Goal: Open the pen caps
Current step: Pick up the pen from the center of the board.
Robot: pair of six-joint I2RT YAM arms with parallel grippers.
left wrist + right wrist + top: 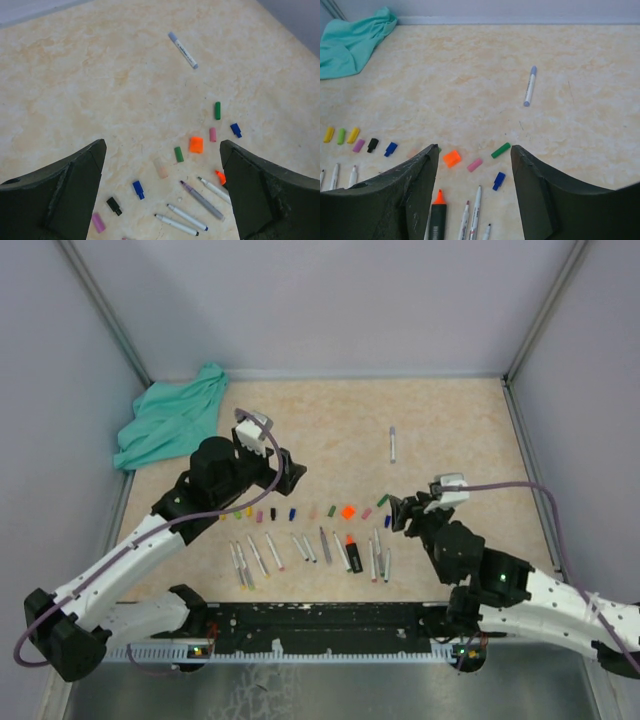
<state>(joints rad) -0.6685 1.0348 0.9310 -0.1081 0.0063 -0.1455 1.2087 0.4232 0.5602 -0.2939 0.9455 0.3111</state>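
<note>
left jaws spread wide, gripping nothing; right jaws likewise wide, nothing between them. loose pen caps (pixel 300 512) strung in a row on the counter (pixel 450 420), just ahead of and below both pairs of jaws: blocky orange cap (pixel 452 158), green cap (pixel 501 150), pink cap (pixel 475 164) and blue cap (pixel 498 181) framed in or just beside the gap of the right jaws, with small yellow, green, purple and black ones off to their left. bare-tipped pens (pixel 300 550) nearer in, beneath the jaws. farther ahead, well apart from the rest, one capped pen (pixel 530 86), seemingly the last one to open: slim round white barrel, greyish-blue cap (pixel 533 71) apparently on the end away from the right jaws. likely trouble from here: smooth, glossy, round plastic lying flat on a hard, marbled beige counter, so could roll or skid away if pinched off-centre; thin enough to leave the jaws scraping the counter before closing. risk in reaching across the row: tiny, light caps swept aside and scattered. with a grip straddling the seam, or too little hold on the short cap, probably a slip and no separation. soft, crumpled teal cloth (pixel 170 425) far to the left of the left jaws, out of the way.
</note>
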